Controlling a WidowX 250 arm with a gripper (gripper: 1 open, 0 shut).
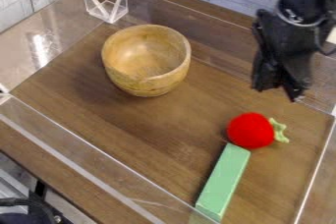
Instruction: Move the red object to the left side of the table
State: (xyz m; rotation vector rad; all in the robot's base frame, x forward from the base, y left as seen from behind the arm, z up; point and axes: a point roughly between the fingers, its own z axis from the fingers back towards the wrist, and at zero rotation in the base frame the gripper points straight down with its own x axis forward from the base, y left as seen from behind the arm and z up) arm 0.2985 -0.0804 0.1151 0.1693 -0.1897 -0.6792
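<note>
The red object (250, 131), a small round toy with a green leafy tip pointing right, lies on the dark wood table (144, 120) near its right side. It rests just past the far end of a long light-green block (225, 181). My gripper (280, 84) hangs above and behind the red object, well clear of it. Its black fingers are apart and hold nothing.
A wooden bowl (145, 59) stands left of centre on the table. A small clear folded stand (105, 4) sits at the back left corner. Clear acrylic walls (79, 144) edge the tabletop along the front and sides.
</note>
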